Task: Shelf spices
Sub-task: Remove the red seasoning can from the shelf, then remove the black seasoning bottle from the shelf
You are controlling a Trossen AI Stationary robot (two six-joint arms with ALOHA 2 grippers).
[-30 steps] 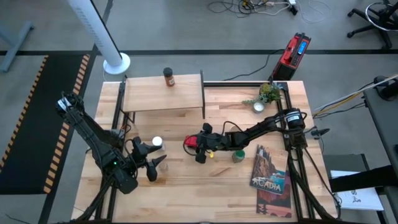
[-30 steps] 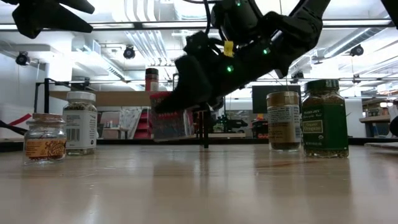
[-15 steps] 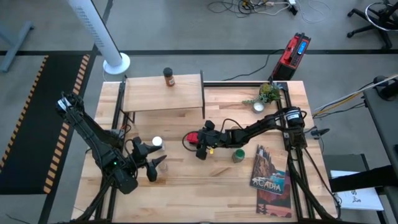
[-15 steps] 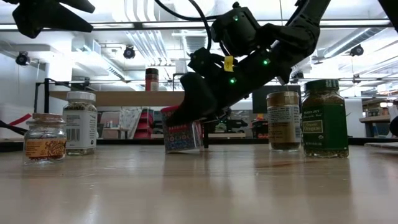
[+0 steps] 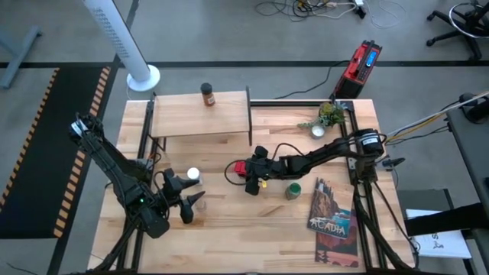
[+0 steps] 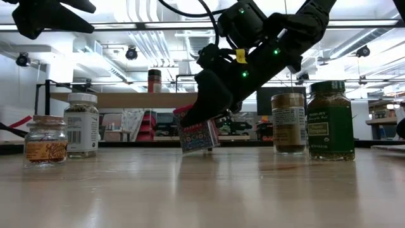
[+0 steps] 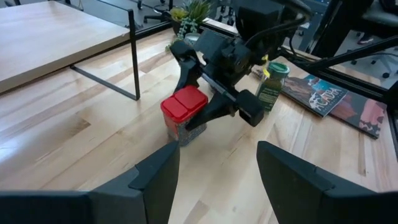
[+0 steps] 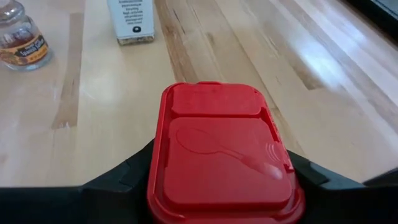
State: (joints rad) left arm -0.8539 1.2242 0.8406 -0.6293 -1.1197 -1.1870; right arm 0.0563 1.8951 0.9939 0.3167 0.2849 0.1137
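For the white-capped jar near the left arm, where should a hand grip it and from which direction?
Grip the white-capped jar around its straight body, just under the cap, coming level from the left hand's side. It stands upright and taller than the squat jar beside it, so the upper body is exposed, and the cap gives a lip against slipping.

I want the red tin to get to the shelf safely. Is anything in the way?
Nothing visible blocks it. The right gripper holds the red tin, tilted on the table. Bare wood lies between it and the shelf, where one brown jar stands at the back edge.
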